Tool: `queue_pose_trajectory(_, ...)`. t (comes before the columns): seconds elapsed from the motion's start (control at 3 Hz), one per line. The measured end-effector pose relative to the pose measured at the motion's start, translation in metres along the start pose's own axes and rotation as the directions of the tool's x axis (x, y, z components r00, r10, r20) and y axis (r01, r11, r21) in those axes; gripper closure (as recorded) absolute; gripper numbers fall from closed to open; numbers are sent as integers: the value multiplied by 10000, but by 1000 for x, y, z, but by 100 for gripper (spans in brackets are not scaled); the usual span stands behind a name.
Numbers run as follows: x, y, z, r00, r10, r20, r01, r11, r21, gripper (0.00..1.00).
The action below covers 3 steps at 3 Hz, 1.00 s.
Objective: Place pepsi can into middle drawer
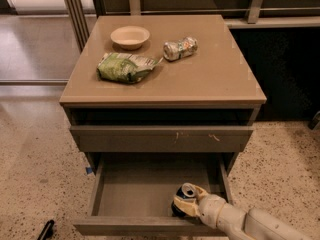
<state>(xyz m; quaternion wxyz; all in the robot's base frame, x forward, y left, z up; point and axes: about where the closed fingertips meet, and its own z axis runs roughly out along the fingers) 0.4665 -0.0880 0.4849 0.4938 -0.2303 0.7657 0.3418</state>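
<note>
The one camera looks down at a small brown cabinet (220,84) on a speckled floor (35,174).

Three things sit on top of the cabinet. There is one round, pale bowl (130,36) near the back left. There is one green bag (125,67) in front of the bowl, lying flat. There is one squashed can (180,48), silver and green, lying on its side to the right of the bowl. The tip of the bag reaches close to this can.

Two drawers show. The upper drawer front (160,138) is pushed in and has small reddish marks on it. Below it, the middle drawer (145,184) is pulled out, so its grey floor shows.

One pepsi can (187,190) is inside the middle drawer, at the front right corner, close to the front wall. It is dark blue with a silver top, and it leans a little. So there are two cans in all, one on top and one in the drawer.

One pale robot arm (240,219) comes in from the bottom right. Its gripper (184,204) is down in the drawer, and its yellowish fingers (200,192) are opening at the pepsi can, letting it go.
</note>
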Motion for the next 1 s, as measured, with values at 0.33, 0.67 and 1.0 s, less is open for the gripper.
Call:
queue_pose_trajectory(0.33,0,0,0,10000,0,0,0,10000,-1,11)
queue_pose_trajectory(0.67,0,0,0,10000,0,0,0,10000,-3,0)
queue_pose_trajectory(1.0,0,0,0,10000,-1,0,1,10000,-4,0)
